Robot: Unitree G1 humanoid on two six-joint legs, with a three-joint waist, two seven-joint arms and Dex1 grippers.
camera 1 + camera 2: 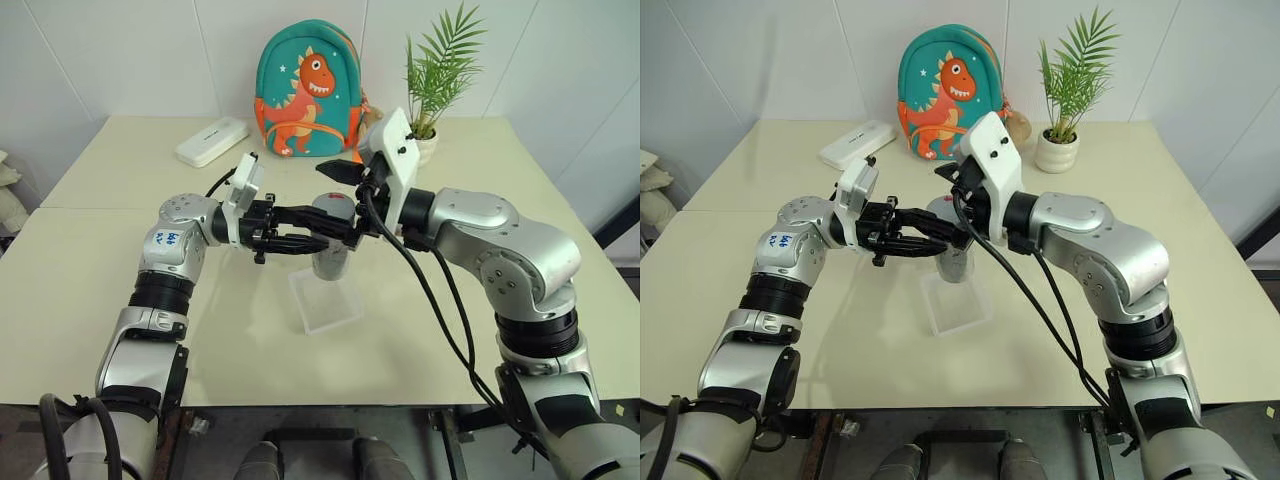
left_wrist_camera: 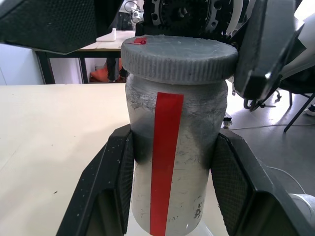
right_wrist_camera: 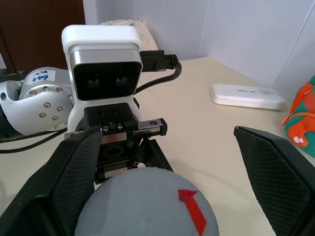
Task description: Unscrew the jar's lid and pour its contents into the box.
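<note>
You are at the unscrewing step: your left tool [image 1: 318, 243] is clamped on the jar [image 1: 331, 255] above the box [image 1: 326, 300] mid-desk, your right tool [image 3: 162, 172] spread wide astride the lid [image 2: 178, 56], needing to close and twist.

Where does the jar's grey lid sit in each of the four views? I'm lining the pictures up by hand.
Left eye view: lid at centre, between both grippers.
Right eye view: lid just left of centre.
Left wrist view: lid upper middle, capping the jar.
Right wrist view: lid bottom centre, seen from above.
Shared landmark: the red mark on the lid.
</note>
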